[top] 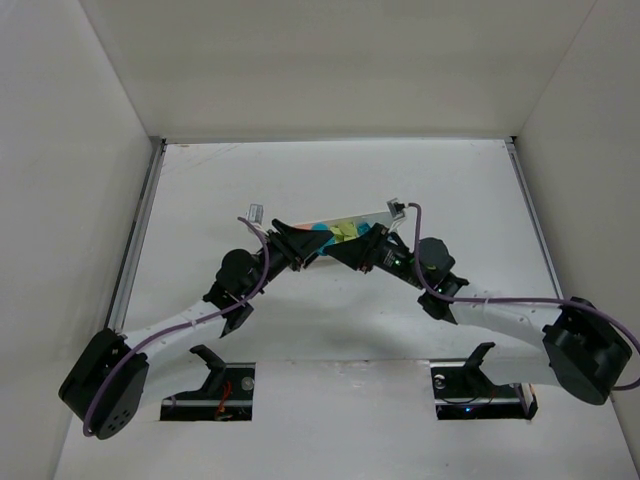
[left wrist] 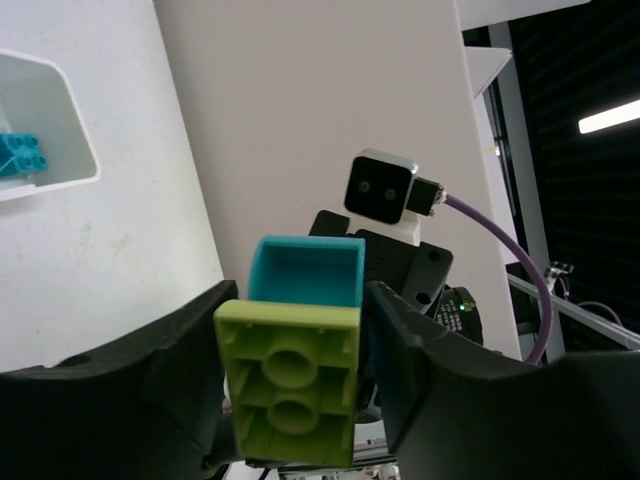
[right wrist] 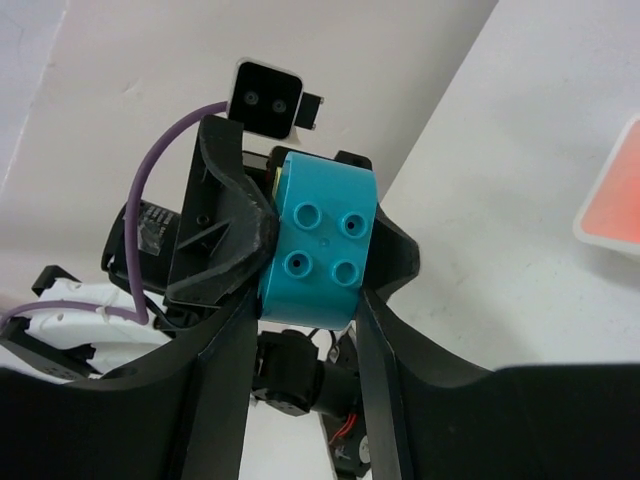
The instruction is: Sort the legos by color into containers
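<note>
A cyan-blue lego [right wrist: 320, 240] and a pale yellow-green lego [left wrist: 290, 385] are stuck together and held above the table between both grippers. My left gripper [left wrist: 300, 305] is opening around the yellow-green lego, and the cyan one [left wrist: 305, 270] juts past its fingertips. My right gripper [right wrist: 320, 290] is shut on the cyan lego. In the top view the left gripper [top: 300, 248] and right gripper [top: 345, 250] meet tip to tip just in front of the white tray [top: 378, 214]. One tray compartment [left wrist: 75, 130] holds a cyan lego [left wrist: 20, 155].
The tray's yellow-green [top: 348, 229] and cyan [top: 318, 228] contents show behind the grippers. An orange-red compartment [right wrist: 612, 195] shows at the right edge of the right wrist view. White walls enclose the table on three sides.
</note>
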Robot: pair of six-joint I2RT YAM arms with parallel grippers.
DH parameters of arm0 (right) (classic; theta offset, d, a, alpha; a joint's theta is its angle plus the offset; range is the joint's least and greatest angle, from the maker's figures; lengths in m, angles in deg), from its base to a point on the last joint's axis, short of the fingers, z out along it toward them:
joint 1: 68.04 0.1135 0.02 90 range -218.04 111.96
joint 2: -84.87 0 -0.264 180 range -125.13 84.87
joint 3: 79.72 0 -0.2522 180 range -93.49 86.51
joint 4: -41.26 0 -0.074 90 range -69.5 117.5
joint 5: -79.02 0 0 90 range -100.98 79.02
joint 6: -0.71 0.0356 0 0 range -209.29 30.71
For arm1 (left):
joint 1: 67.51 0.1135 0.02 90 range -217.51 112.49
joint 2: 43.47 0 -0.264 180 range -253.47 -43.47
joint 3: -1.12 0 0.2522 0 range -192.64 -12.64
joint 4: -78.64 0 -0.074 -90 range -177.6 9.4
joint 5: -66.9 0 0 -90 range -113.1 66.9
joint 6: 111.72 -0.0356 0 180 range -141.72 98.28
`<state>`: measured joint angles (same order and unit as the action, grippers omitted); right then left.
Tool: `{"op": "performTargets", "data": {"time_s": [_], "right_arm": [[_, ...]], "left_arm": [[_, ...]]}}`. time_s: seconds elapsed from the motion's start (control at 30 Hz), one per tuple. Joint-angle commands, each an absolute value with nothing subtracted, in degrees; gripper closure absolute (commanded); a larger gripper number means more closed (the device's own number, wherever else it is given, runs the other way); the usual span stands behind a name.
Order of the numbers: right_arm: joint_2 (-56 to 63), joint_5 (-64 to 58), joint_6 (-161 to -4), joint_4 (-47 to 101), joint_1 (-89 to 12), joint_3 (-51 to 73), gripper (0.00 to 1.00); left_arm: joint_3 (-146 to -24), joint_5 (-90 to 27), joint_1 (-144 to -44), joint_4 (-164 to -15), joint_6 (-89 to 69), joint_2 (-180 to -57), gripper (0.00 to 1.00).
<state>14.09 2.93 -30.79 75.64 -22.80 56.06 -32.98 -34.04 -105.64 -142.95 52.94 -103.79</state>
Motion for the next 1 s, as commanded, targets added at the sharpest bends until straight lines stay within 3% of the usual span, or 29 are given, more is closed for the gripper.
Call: {"op": "performTargets", "data": {"time_s": [0.0, 0.17, 0.43, 0.73, 0.97], "right_arm": [[16.5, 1.9, -31.1, 80.0, -24.2, 56.7, 0.65], [17.3, 1.8, -30.8, 79.5, -25.4, 57.8, 0.65], [17.9, 1.3, -30.7, 79.5, -26.7, 59.0, 0.65], [18.1, 0.9, -30.4, 79.5, -27.0, 59.6, 0.64], [17.5, 0.9, -30.0, 79.5, -27.3, 59.7, 0.63]], "left_arm": [[-32.2, -35.6, -104.5, -143.9, 52.2, -102.3, 0.47], [-32.3, -35.9, -103.4, -140.9, 50.4, -100.5, 0.38], [-31.3, -34.2, -102.1, -137.3, 48.9, -97.3, 0.37], [-31.8, -34.1, -102.3, -137.3, 48.4, -98.0, 0.53], [-32.2, -33.9, -102.1, -138.0, 48.4, -98.6, 0.7]]}}
